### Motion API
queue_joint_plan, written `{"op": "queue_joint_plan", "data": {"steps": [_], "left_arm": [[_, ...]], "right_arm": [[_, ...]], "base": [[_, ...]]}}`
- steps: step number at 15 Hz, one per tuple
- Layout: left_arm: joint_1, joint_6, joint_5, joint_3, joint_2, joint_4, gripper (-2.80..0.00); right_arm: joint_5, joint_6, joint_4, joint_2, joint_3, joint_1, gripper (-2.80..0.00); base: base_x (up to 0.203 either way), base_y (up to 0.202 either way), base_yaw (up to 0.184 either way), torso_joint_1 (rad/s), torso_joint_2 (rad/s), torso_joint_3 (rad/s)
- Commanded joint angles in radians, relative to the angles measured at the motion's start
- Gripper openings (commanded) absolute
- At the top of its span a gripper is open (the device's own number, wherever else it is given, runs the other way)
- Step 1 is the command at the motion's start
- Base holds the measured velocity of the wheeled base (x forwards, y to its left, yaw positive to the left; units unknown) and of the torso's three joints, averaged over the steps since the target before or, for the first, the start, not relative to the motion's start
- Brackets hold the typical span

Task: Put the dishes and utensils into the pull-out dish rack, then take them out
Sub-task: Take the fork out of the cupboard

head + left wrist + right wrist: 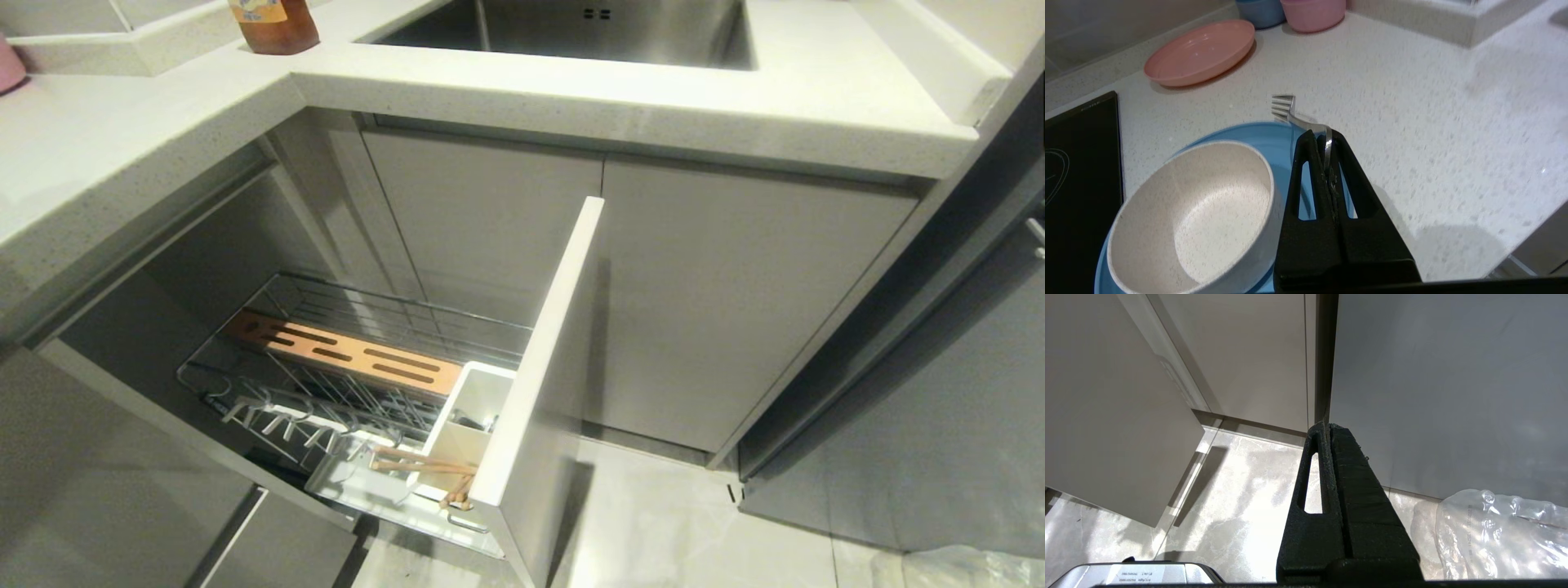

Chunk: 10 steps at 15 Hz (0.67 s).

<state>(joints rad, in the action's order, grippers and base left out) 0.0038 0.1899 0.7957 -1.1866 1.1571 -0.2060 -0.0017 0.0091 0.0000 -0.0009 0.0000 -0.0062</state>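
Standing pulled out from under the counter in the head view, the pull-out dish rack (359, 392) shows a chrome wire basket with upright prongs, a slotted light-wood strip (343, 353) along its far side, and a white utensil box (469, 416) tucked against the pale front panel (543, 359). The light-wood chopsticks (424, 467) lie at the near end of the rack, beside the box, with their ends poking toward the panel. Neither arm appears in this view; the sink (571, 33) sits in the countertop (735, 106) above, and an amber bottle (273, 24) stands far left. From the left wrist view, the left gripper (1327, 141) is pinched tight on the thin handle of a grey metal fork (1290, 112), whose tines stick out past the fingertips above the speckled counter. Just to one side of the fingers lies the cream-white bowl (1200, 212), resting on the light-blue plate (1274, 141), both matte. Farther off are a pink plate (1202, 51), a pink bowl (1312, 14) and a blue bowl (1261, 12), with a black cooktop (1079, 163) at the edge. From the right wrist view, the right gripper (1328, 426) hangs with its fingers pressed together on nothing, pointing at the floor near grey cabinet doors (1249, 355) and a clear plastic bag (1494, 531).
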Motion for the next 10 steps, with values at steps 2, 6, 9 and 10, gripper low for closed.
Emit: {"op": "queue_joint_plan", "data": {"steps": [2, 6, 9, 10], "left_arm": [[-0.001, 0.006, 0.003, 0.048, -0.028, -0.003, -2.80], [-0.001, 0.005, 0.003, 0.080, -0.033, -0.006, -2.80], [-0.001, 0.009, 0.003, 0.078, -0.056, -0.014, -2.80], [0.001, 0.012, 0.004, 0.078, -0.070, -0.015, -2.80]], "right_arm": [[0.000, 0.000, 0.000, 0.001, 0.000, 0.000, -2.80], [0.000, 0.000, 0.000, 0.001, 0.000, 0.000, -2.80], [0.000, 0.000, 0.000, 0.001, 0.000, 0.000, -2.80], [0.000, 0.000, 0.000, 0.001, 0.000, 0.000, -2.80]], "base": [[0.000, 0.000, 0.000, 0.000, 0.00, 0.000], [0.000, 0.000, 0.000, 0.000, 0.00, 0.000], [0.000, 0.000, 0.000, 0.000, 0.00, 0.000], [0.000, 0.000, 0.000, 0.000, 0.00, 0.000]]}}
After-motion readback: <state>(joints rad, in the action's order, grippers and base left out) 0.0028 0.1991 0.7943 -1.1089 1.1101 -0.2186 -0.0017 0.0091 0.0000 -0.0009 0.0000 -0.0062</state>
